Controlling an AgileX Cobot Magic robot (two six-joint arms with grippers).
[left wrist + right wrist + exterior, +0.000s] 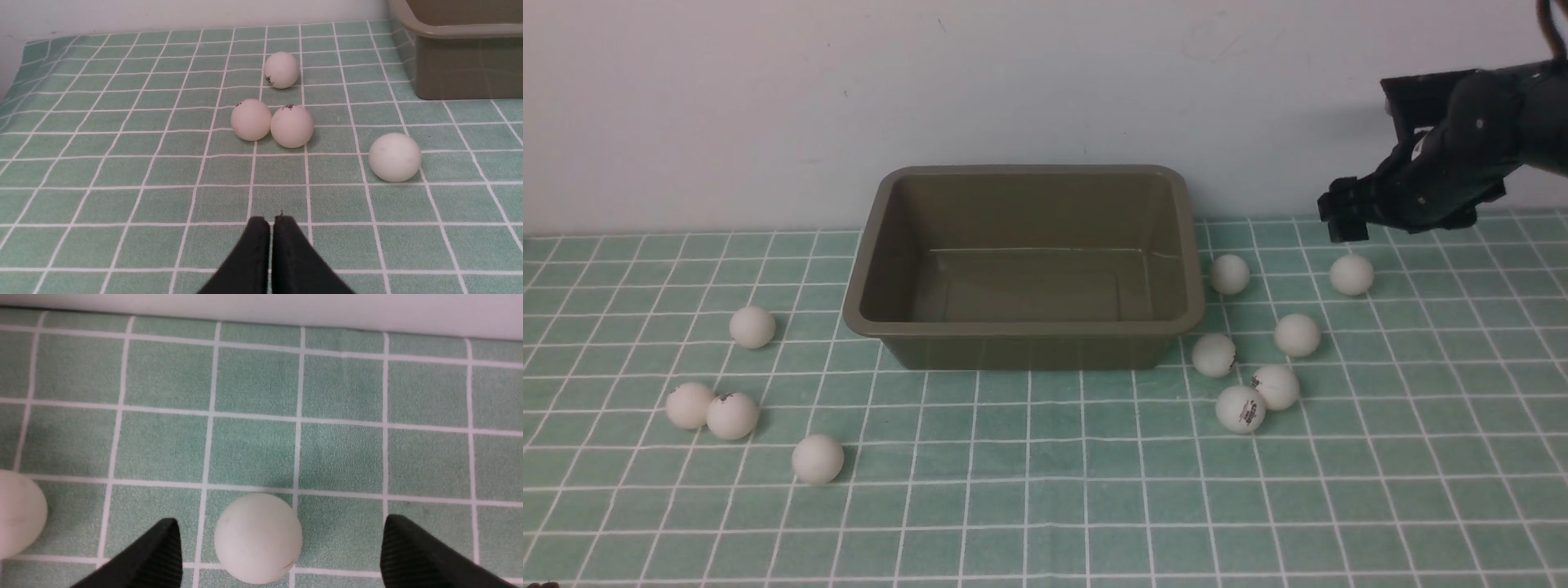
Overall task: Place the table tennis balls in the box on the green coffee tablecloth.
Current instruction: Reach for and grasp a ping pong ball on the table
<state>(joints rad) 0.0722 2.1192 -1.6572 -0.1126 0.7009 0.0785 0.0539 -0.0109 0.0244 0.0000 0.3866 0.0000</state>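
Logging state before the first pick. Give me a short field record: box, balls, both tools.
box: olive-brown, upright, empty
tablecloth: green with white grid, under everything
balls: ten, all on the tablecloth; four left of the box, six right of it
right tool: open, above the far-right ball, nothing held
left tool: shut, empty, facing the four left balls
progress: no ball boxed yet
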